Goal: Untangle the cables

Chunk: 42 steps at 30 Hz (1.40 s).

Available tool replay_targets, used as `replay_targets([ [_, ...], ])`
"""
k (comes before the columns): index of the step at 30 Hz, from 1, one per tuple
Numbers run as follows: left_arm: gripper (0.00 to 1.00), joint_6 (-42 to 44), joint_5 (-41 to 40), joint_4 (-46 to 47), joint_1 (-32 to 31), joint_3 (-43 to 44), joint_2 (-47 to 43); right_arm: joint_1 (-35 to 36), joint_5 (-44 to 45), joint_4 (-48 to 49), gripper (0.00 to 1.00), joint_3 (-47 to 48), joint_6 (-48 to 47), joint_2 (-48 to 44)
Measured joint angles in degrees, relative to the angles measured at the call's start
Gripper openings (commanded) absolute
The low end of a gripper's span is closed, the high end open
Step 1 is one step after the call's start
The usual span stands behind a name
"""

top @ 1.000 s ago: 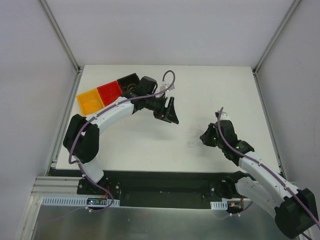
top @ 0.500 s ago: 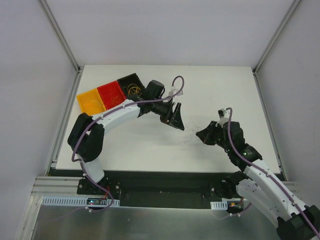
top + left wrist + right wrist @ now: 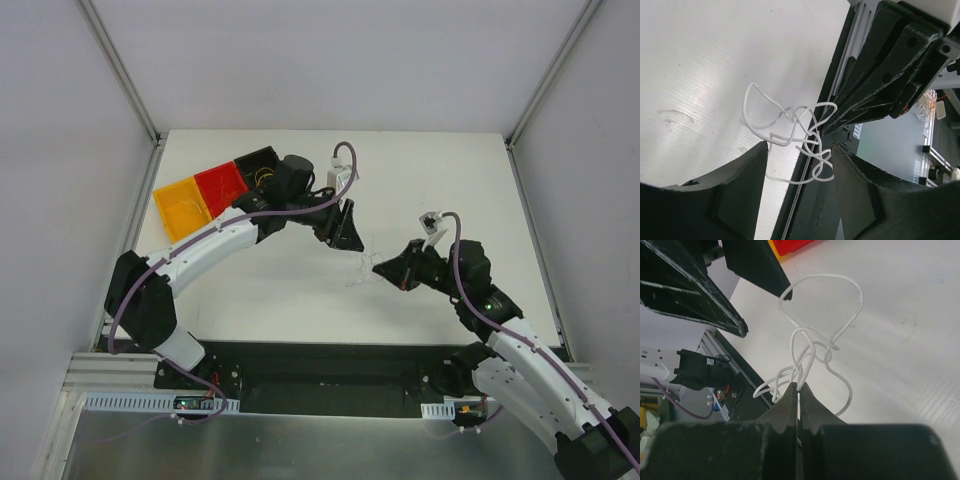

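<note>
The cables are a small tangle of thin white wire (image 3: 812,347), hanging well above the table between the two arms (image 3: 360,265). My right gripper (image 3: 799,386) is shut on a strand at the tangle's lower end, and the loops fan out ahead of its tips. In the top view it (image 3: 385,270) points left. My left gripper (image 3: 799,150) is open. Its two dark fingers stand on either side of the tangle's (image 3: 795,130) lowest loops without pinching them. It (image 3: 348,232) sits just up-left of the tangle.
A tray at the table's back left has an orange (image 3: 180,205), a red (image 3: 220,185) and a black compartment (image 3: 258,165); thin yellow wires (image 3: 265,180) lie in the black one. The table's front edge and dark rail (image 3: 330,355) run below the tangle.
My right gripper has moved left with the tangle, closer to the left gripper. The left gripper has come round the tangle's loops and its jaws have narrowed somewhat.
</note>
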Motion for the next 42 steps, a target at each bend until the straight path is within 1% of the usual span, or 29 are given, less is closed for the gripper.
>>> replay_targets([
  [3, 0.57, 1.8, -1.0, 0.2, -0.2, 0.0, -2.2, 0.1, -2.2, -0.3, 0.00, 0.3, -1.4, 0.0],
  [5, 0.56, 2.6, -1.0, 0.2, -0.4, 0.0, -2.9, 0.1, -3.1, -1.1, 0.00, 1.0, -2.4, 0.0],
  [9, 0.41, 3.5, -1.1, 0.1, -0.7, 0.0, -3.0, 0.1, -4.0, -1.9, 0.00, 2.4, -3.9, 0.0],
  [10, 0.41, 3.7, -1.2, 0.1, -0.7, 0.0, -3.0, 0.1, -4.1, -2.1, 0.00, 2.6, -4.1, -0.1],
  [11, 0.41, 3.9, -1.4, 0.1, -0.7, 0.0, -3.1, 0.1, -4.2, -2.3, 0.00, 2.6, -4.3, -0.1],
  [12, 0.46, 4.1, -1.8, 0.1, -0.7, 0.0, -3.2, 0.1, -4.2, -2.5, 0.00, 2.6, -4.5, -0.2],
  [14, 0.60, 4.2, -2.9, 0.0, -0.7, -0.1, -3.5, 0.1, -4.2, -3.2, 0.00, 2.6, -4.9, -0.2],
  [16, 0.65, 4.4, -4.3, -0.3, -0.7, -0.2, -4.1, 0.1, -4.1, -3.8, 0.00, 2.6, -5.2, -0.3],
  [20, 0.65, 4.2, -6.3, -1.0, -0.7, -0.3, -4.5, 0.1, -4.1, -4.4, 0.00, 2.6, -5.6, -0.8],
  [24, 0.55, 3.7, -6.8, -4.3, -0.6, 1.2, -2.6, 0.1, -3.9, -4.6, 0.00, 2.6, -6.0, -1.1],
  [28, 0.58, 2.1, -6.2, -6.2, -0.3, 3.0, 1.2, 0.1, -3.4, -5.0, 0.00, 2.6, -6.7, -1.6],
  [34, 0.56, -0.4, -3.3, -8.4, 0.2, 3.4, 6.2, 0.1, -3.2, -5.9, 0.00, 2.6, -7.7, -2.1],
  [36, 0.51, -0.7, -2.5, -8.9, 0.2, 3.5, 7.3, 0.2, -3.2, -6.1, 0.00, 2.6, -7.9, -2.1],
  [39, 0.29, -1.0, -0.5, -9.6, 0.2, 4.0, 8.4, 0.4, -3.3, -6.0, 0.00, 2.6, -8.1, -2.1],
  [40, 0.19, -1.2, -0.2, -9.7, 0.2, 4.1, 8.5, 0.5, -3.3, -6.0, 0.00, 2.6, -8.2, -2.1],
  [42, 0.07, -1.3, 0.8, -9.8, 0.1, 4.6, 8.9, 1.1, -3.2, -5.9, 0.00, 2.6, -8.3, -2.1],
])
